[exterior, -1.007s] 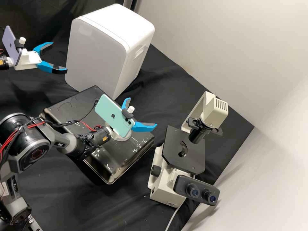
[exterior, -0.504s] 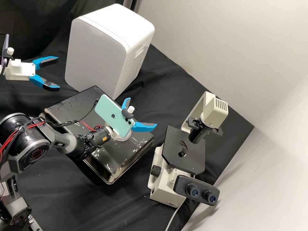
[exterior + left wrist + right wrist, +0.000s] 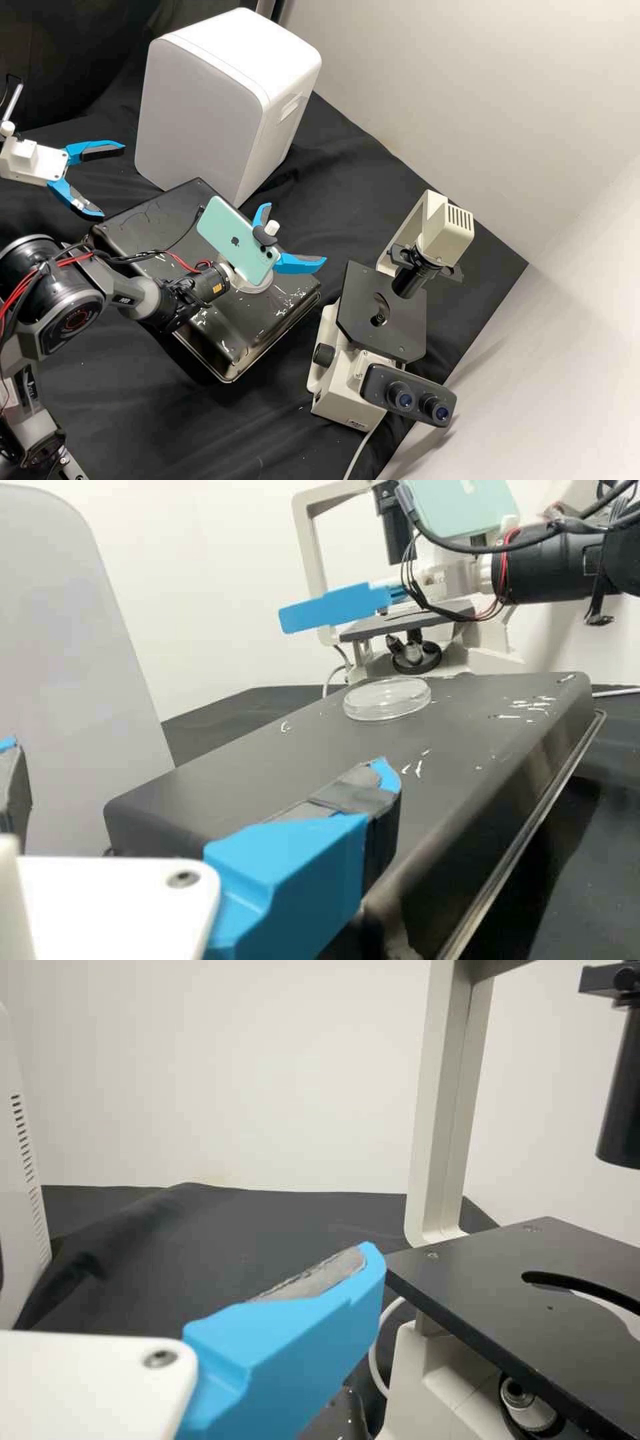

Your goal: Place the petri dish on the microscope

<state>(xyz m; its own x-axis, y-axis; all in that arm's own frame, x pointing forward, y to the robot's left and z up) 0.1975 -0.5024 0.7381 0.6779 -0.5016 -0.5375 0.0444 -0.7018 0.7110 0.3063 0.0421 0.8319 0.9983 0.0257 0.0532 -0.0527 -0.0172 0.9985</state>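
Left gripper (image 3: 83, 175): lower than a second ago. It drops from level with the white appliance's upper half to just off the dark box's far-left corner, turning as it goes. Jaws spread wide, nothing between them.
White appliance (image 3: 227, 100): unmoved, behind the box.
Dark box (image 3: 233, 333): unmoved on the tabletop (image 3: 167, 413). The left wrist camera now looks along its scratched lid at about lid height.
Petri dish (image 3: 387, 697): flat on the lid, toward the microscope end, not gripped by either arm.
Right gripper (image 3: 297, 233): same spot in all three high-view frames, hanging over the dish end of the box. Jaws open and empty.
Microscope (image 3: 393, 320): unmoved, just beside the box. Its stage (image 3: 383, 313) is bare.
Reading: only the left arm is active, and its descent lines it up with the lid and the dish across it. The dish is not yet lifted, so I judge the task barely started. The right gripper is parked above the dish and may crowd a left-arm approach.
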